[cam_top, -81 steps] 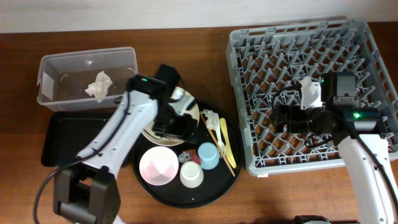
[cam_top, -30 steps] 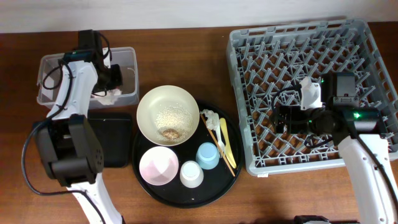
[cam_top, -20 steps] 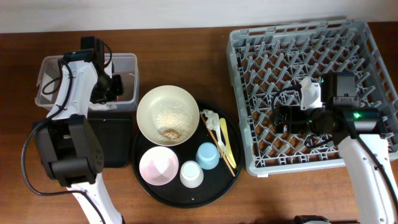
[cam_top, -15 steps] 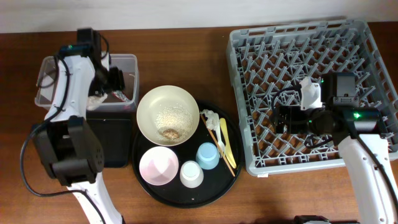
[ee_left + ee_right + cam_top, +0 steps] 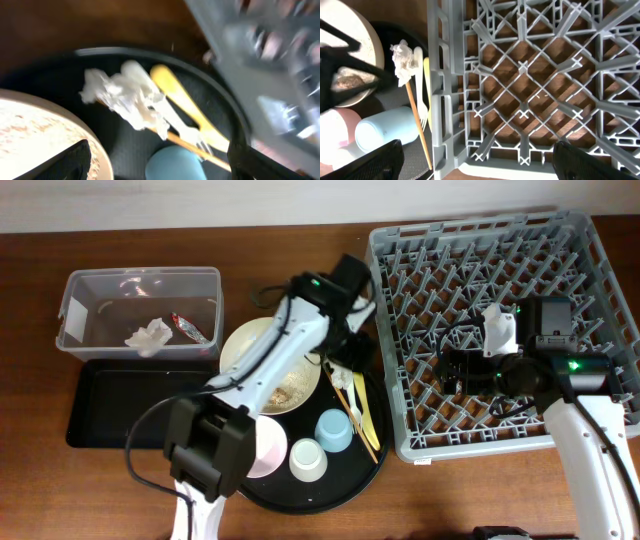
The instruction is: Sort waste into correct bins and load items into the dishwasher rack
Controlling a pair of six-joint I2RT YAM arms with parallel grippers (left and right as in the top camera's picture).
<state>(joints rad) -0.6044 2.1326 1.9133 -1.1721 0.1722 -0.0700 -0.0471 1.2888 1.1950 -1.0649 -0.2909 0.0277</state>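
My left gripper (image 5: 345,348) is open and empty, just above a crumpled white tissue (image 5: 338,366) on the round black tray; the left wrist view shows the tissue (image 5: 125,95) ahead of the fingers, over a white fork (image 5: 186,129) and a chopstick (image 5: 192,146), beside a yellow utensil. The cream bowl (image 5: 262,370) holds rice and a brown lump, partly under my arm. Blue (image 5: 335,430), white (image 5: 308,460) and pink (image 5: 262,450) cups stand on the tray. My right gripper (image 5: 448,370) is open and empty over the grey rack (image 5: 480,250).
The clear tub (image 5: 70,310) at the far left holds a tissue (image 5: 148,335) and the red-and-silver wrapper (image 5: 190,327). The shallow black tray (image 5: 110,405) lies in front of it. The round black tray (image 5: 372,465) almost touches the rack's left wall (image 5: 436,100).
My left arm has swung from the clear tub across to the tissue on the round tray. The red-and-silver wrapper now lies in the tub. The right arm has not moved.
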